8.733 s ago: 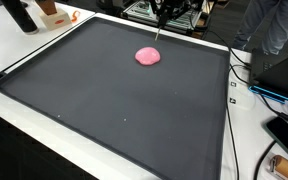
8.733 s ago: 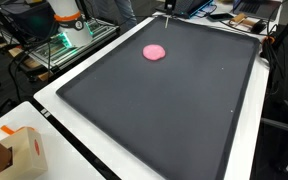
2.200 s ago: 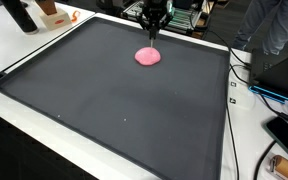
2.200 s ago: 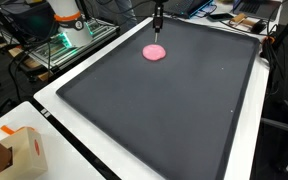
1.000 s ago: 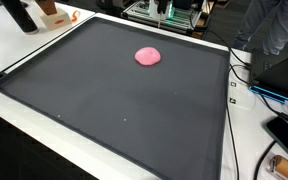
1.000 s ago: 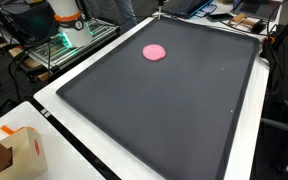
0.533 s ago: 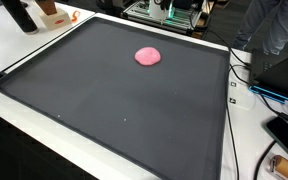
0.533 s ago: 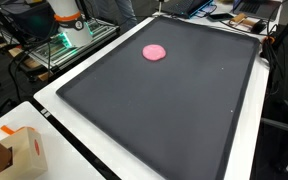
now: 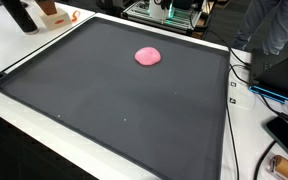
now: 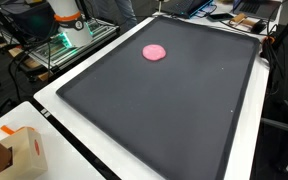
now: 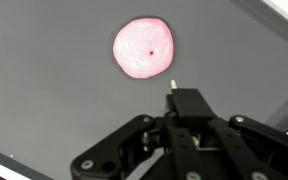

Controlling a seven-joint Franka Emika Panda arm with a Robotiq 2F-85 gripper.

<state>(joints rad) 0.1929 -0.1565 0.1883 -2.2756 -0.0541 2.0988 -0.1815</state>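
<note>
My claw [image 11: 187, 100] hangs above the black mat [image 11: 44, 100] — its jaws are nearly closed. The pink blob [image 11: 145, 47] lies flat near one mat edge — just ahead, not touching me.

A white desk [image 9: 46, 44] fills both exterior views, and a large dark mat [image 9: 114, 115] with a raised black rim covers most of its top. A wooden-handled tool lies on the bare white strip at one corner of the desk. At another corner there is a small orange and white box [image 9: 54, 14] beside a dark upright object [image 9: 22, 15]. Black cables [image 9: 246, 72] trail along the desk's edge next to a flat black device [image 9: 287, 133]. Beyond the far edge is a metal wire rack [image 10: 54, 50] with green light glowing inside it. Someone in grey clothing [image 9: 276, 25] stands past the far corner. The light is even and bright.
</note>
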